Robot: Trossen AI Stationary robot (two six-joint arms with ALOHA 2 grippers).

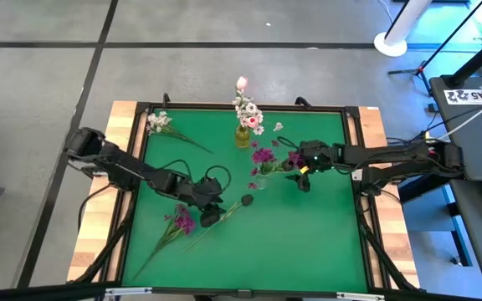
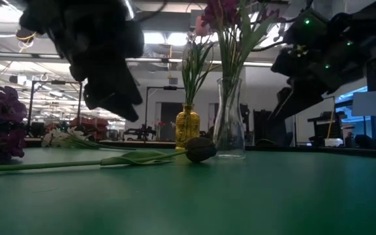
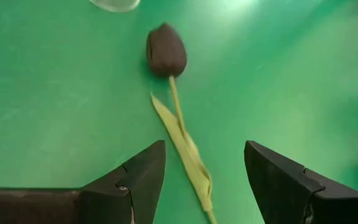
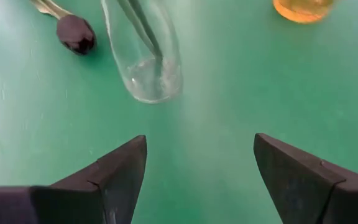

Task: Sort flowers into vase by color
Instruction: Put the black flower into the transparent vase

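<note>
Green mat (image 1: 308, 234): dark bloom (image 3: 165, 50) lying flat, stem pale green.

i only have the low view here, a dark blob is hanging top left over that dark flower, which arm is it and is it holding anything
Observer: That is the left gripper. Its fingers are open and empty, and the stem of the dark tulip runs between them on the mat.
Operator: ok and the clear vase, whats in it
Observer: From above, the clear vase holds magenta-purple blossoms only.
Operator: where is the right one
Observer: The right gripper hangs open and empty beside the clear vase, with the amber vase farther off.
Operator: any flowers left outside my view
Observer: No, the white sprig at the mat's far left corner is in your view too.
</note>
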